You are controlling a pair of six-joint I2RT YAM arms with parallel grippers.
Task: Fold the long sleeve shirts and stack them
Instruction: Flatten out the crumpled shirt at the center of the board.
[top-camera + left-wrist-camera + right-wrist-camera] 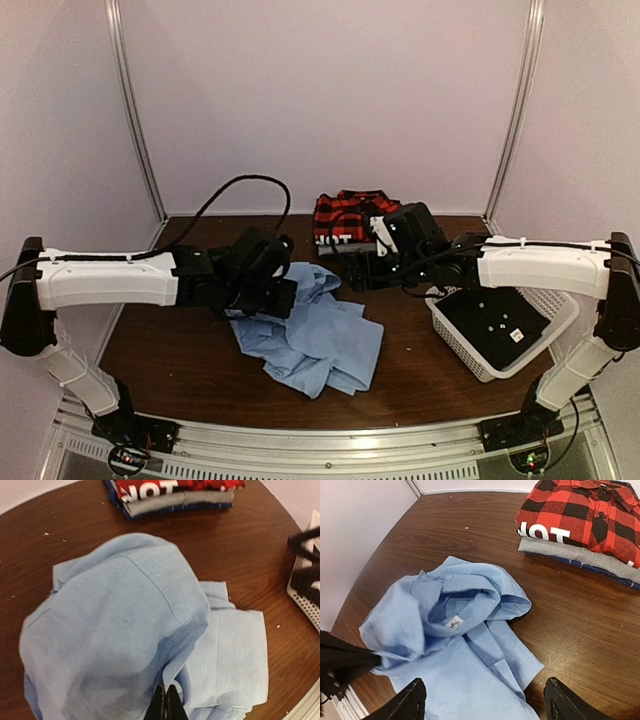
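While the red-and-black plaid shirt (345, 210) is lying folded on top of the pile (340, 240) at twelve o'clock on the desk (190, 350), the light blue shirt (325, 345) is sitting crumpled at the centre, so you are looking at roughly half done. Your left pincer (167, 705) is clamping a fold at its ten o'clock side and your right pincer (487, 700) is hanging wide and empty above it; folding and stacking it are remaining.

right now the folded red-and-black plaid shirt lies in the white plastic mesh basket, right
No: the folded red-and-black plaid shirt lies atop a clothes pile on the brown table, not in the white plastic mesh basket; the top external view shows it.
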